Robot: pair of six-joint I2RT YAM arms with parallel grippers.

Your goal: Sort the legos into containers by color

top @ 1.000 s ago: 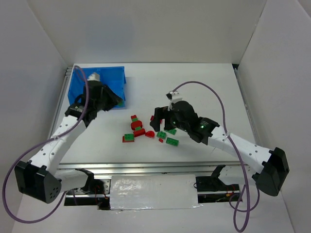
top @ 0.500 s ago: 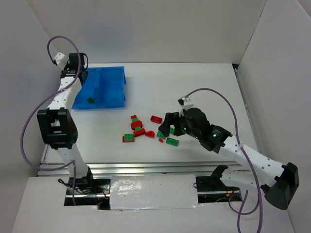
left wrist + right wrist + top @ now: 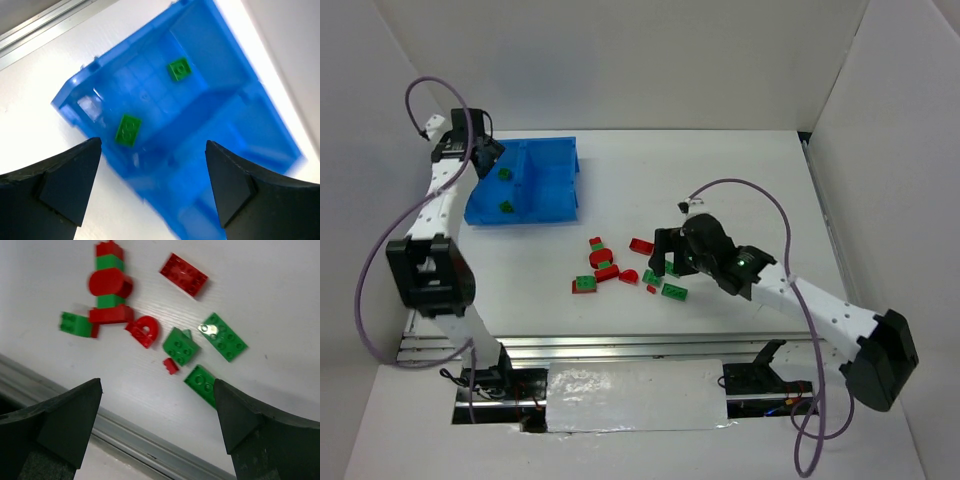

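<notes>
The left jaws stand wide apart with nothing between them, high over the blue bin (image 3: pixel 548 195) at the far-left corner of the table (image 3: pixel 720 170). Two green legos (image 3: pixel 128 130) lie apart from each other in the bin's left compartment. The bin sits near the left wall (image 3: pixel 360 200).

The right jaws, also wide apart and holding nothing, hover over the loose pile (image 3: pixel 620 268) near the table's middle. Below them lie three green plates (image 3: pixel 224 336), a tiny red piece (image 3: pixel 170 365) and a red arch (image 3: pixel 143 331). A red brick (image 3: pixel 184 274) lies apart on the far side, and a red-and-green stack (image 3: pixel 110 285) lies to the left.

The pile lies near the rail (image 3: pixel 620 345) at the near edge. White table shows between bin and pile, and rightward to the right wall (image 3: pixel 900 150).
</notes>
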